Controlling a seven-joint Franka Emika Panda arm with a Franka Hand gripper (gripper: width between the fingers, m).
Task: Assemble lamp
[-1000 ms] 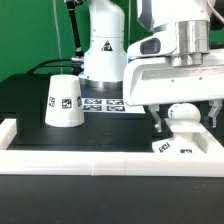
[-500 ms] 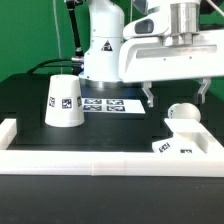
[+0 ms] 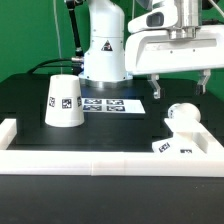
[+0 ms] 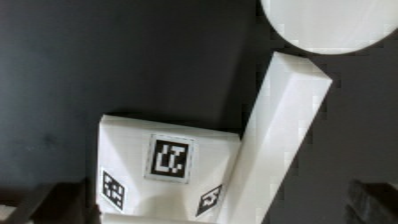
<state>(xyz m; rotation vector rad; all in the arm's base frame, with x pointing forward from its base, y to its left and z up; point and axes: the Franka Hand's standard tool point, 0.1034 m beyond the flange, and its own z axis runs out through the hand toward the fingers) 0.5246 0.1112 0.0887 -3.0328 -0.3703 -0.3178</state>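
Your shade (image 3: 62, 100) stands upright at the exterior view's left, well apart from the bulb (image 3: 183, 114) lying on the table at that view's right, above and to one side of which your gripper (image 3: 179, 90) hangs with fingers spread, holding nothing.

One shade (image 3: 62, 103), one bulb (image 3: 182, 114), one base (image 3: 170, 147) (tagged), one marker board (image 3: 112, 103).

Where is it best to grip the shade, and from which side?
Probably the narrow top of the shade, from straight above, one finger on each side: it stands upright, wide end down, and the top is its slimmest part.
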